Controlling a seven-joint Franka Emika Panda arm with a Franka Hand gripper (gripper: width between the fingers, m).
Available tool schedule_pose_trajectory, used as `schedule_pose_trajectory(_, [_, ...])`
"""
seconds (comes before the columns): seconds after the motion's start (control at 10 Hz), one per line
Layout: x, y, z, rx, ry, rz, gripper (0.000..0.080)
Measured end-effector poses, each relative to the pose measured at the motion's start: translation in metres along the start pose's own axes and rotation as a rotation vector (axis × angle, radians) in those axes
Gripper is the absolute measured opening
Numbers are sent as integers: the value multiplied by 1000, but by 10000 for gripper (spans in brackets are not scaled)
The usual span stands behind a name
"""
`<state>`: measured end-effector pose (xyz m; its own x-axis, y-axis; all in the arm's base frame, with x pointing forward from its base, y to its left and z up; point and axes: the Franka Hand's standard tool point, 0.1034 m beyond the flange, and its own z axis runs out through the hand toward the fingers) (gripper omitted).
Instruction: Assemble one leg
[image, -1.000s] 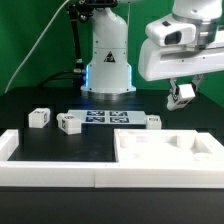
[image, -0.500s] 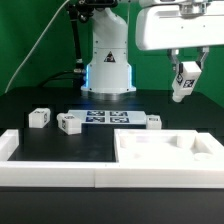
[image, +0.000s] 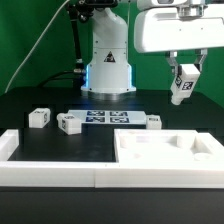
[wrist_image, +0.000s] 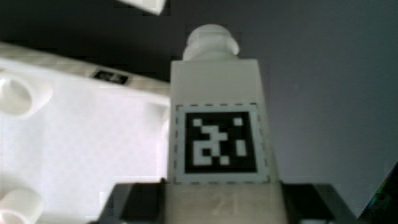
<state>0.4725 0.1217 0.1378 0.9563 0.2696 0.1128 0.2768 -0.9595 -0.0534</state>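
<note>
**Fig. Leg held aloft above the parts table.** Nearest, a low white wall (image: 50, 172) edges the black table (image: 40, 142). Just behind it, on the exterior view's right, lies the large tray-shaped part (image: 135, 150). Farther back the marker board (image: 105, 118) lies flat, with two spare posts (image: 68, 122) to its left and a lone post (image: 153, 121) at its right end. High over the table's far right, the gripper (image: 182, 72) has its jaws drawn narrow on the leg (image: 183, 90), which hangs tilted and touches nothing else. The wrist view shows one end clamped, with the tag (wrist_image: 217, 140) and rounded peg (wrist_image: 212, 40) free. The leg is judged rigid, light and smooth, so it may pivot in the grip. Flat opposing faces offer the surest purchase. The robot base (image: 107, 60) stands farthest.
</note>
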Motion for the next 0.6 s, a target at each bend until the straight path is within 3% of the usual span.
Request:
schedule_pose_trajectory(0.1, [15,4,-6,4,1,3,291])
schedule_pose_trajectory(0.3, [37,17,-12,-16,182,-7,291])
schedule_pose_trajectory(0.6, [29,29,-10,-88,401,-21,291])
